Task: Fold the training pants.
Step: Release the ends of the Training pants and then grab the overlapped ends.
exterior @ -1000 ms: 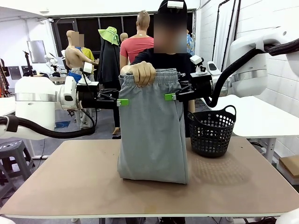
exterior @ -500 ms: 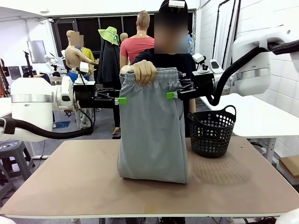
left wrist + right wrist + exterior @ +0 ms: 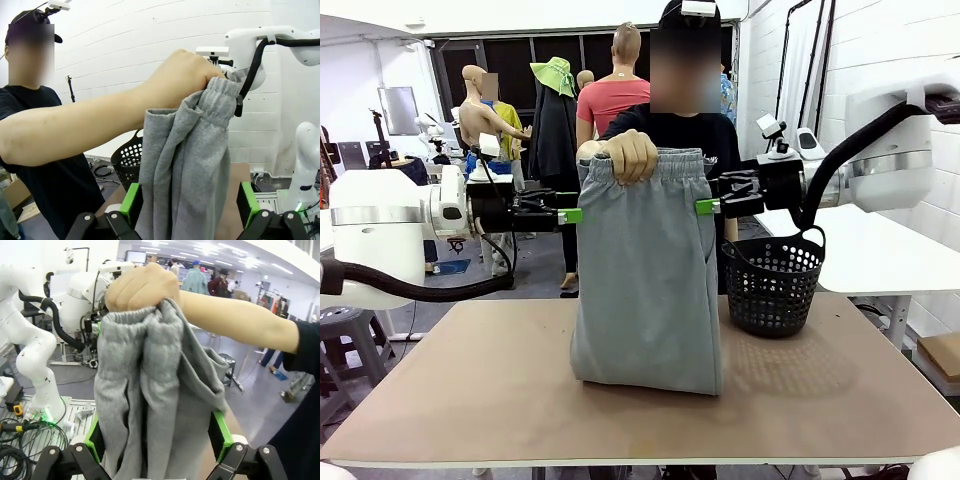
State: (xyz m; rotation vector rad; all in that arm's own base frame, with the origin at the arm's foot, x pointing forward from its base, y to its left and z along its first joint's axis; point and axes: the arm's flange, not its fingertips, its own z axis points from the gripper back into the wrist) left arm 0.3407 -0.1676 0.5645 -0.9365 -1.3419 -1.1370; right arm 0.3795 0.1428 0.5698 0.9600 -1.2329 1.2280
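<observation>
— Entry: training pants (image 3: 648,290). Where?
— Hung by the waistband from a person's hand (image 3: 628,155); the lower end rested on the tabletop (image 3: 470,380).
— Fingers?
— The left fingers (image 3: 570,215) and right fingers (image 3: 708,207) stood wide apart, flanking the cloth, gripping nothing. Folding apparently had not begun.

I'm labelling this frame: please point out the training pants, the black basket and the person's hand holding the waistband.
training pants (image 3: 645,290), front view, middle of the hanging grey fabric.
black basket (image 3: 772,290), front view, on its mesh wall.
person's hand (image 3: 625,156), front view, knuckles gripping the waistband.
</observation>
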